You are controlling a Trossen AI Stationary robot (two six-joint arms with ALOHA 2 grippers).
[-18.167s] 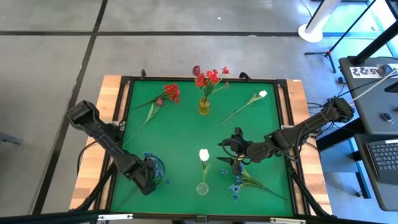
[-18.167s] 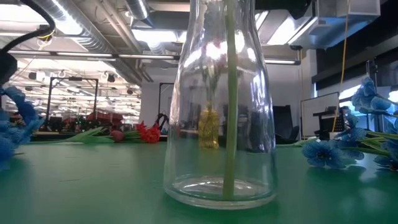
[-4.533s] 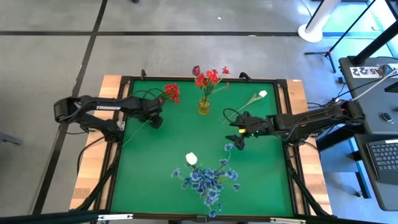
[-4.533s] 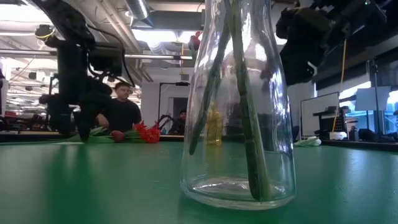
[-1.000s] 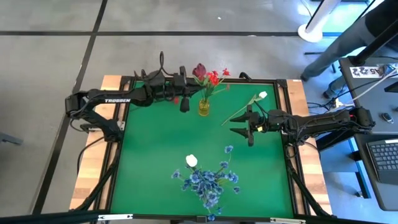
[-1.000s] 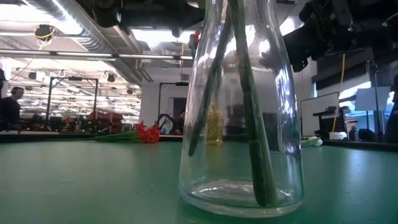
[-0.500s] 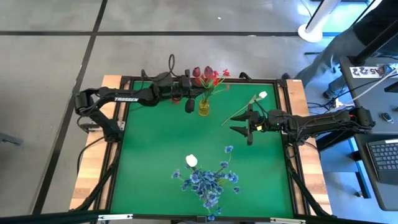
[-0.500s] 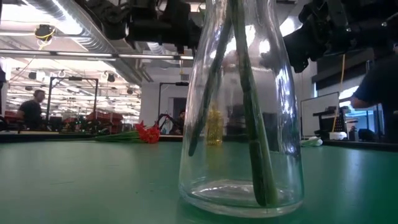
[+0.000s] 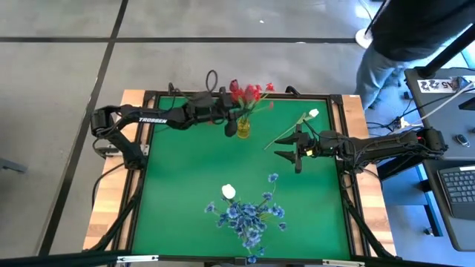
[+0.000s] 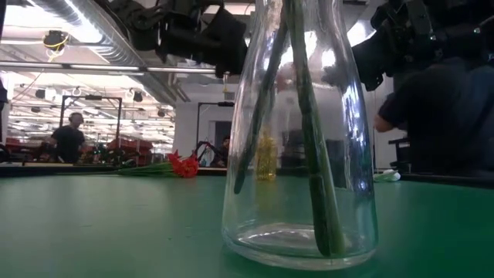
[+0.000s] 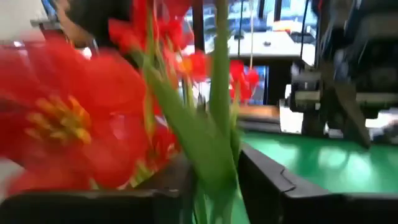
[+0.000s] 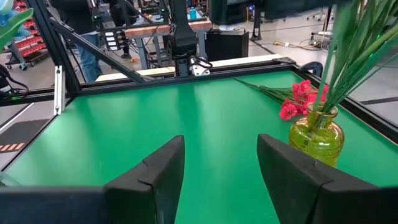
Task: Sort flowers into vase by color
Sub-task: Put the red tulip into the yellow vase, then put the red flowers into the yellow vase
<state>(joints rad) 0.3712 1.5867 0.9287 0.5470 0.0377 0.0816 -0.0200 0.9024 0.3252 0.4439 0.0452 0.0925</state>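
Note:
My left gripper reaches from the table's left to the yellow vase at the far middle and is opening around a flower stem. The vase holds red flowers. My right gripper hovers open right of the vase, with its fingers wide apart. A white-budded flower lies flat on the mat beside it. A red cluster flower lies flat on the mat left of the yellow vase. The clear vase near the front edge holds blue sprays and a white bud. My left gripper is opening with a green stem between its two fingers, coming about level from the table's left, across the stem. The stem stands roughly upright, set in the yellow vase, with its dark red bloom up among the vase's red flowers. The fingers hide its lower end.
The green mat is framed by a raised black rim. A person stands past the table's far right corner, and more people show in the room behind. Bare mat lies between the two vases and at the left.
My left gripper has carried its flower toward the table's right, up to the yellow vase, so the dark red bloom now sits among the red flowers. A person has walked in beyond the far right corner.

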